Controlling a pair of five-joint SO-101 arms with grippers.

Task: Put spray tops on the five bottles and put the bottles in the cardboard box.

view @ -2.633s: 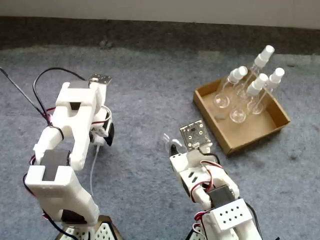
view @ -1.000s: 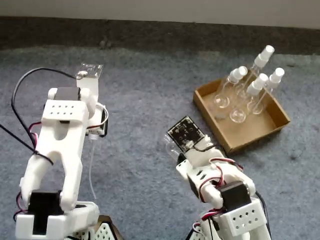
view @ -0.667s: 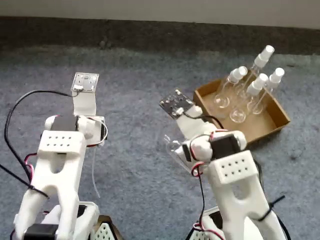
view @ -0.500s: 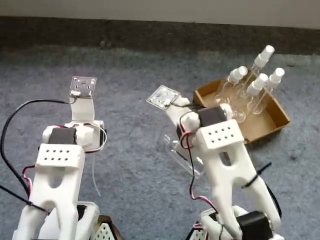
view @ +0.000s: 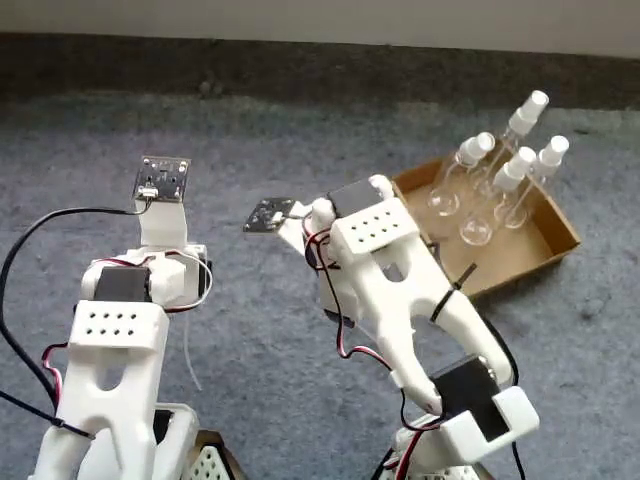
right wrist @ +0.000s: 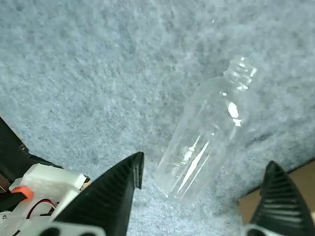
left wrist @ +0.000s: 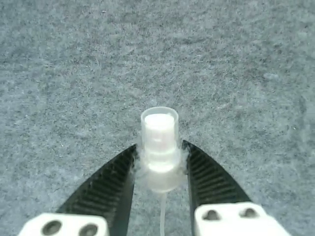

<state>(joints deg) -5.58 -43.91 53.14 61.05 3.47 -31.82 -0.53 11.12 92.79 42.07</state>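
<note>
A clear bottle [right wrist: 206, 130] without a top lies on its side on the grey carpet. My right gripper [right wrist: 204, 167] hangs open above it, one finger on either side of the bottle's lower half and not touching it. My left gripper [left wrist: 160, 146] is shut on a white spray top [left wrist: 159, 140], held upright over bare carpet. In the high view the top's thin dip tube [view: 187, 345] hangs down beside the left arm [view: 120, 320]. The right arm [view: 375, 250] covers the lying bottle there. The cardboard box [view: 525, 265] at the right holds several bottles [view: 500, 185] with spray tops.
A corner of the box [right wrist: 302, 196] lies close to the bottle's base. Part of the right arm [right wrist: 42, 184] stands nearby on the opposite side. Open carpet stretches between the two arms and toward the far edge, where a dark strip [view: 300, 60] runs.
The right arm has turned its gripper above the lying bottle, which it now hides in the high view. The left arm has lifted and straightened with the spray top in its gripper.
</note>
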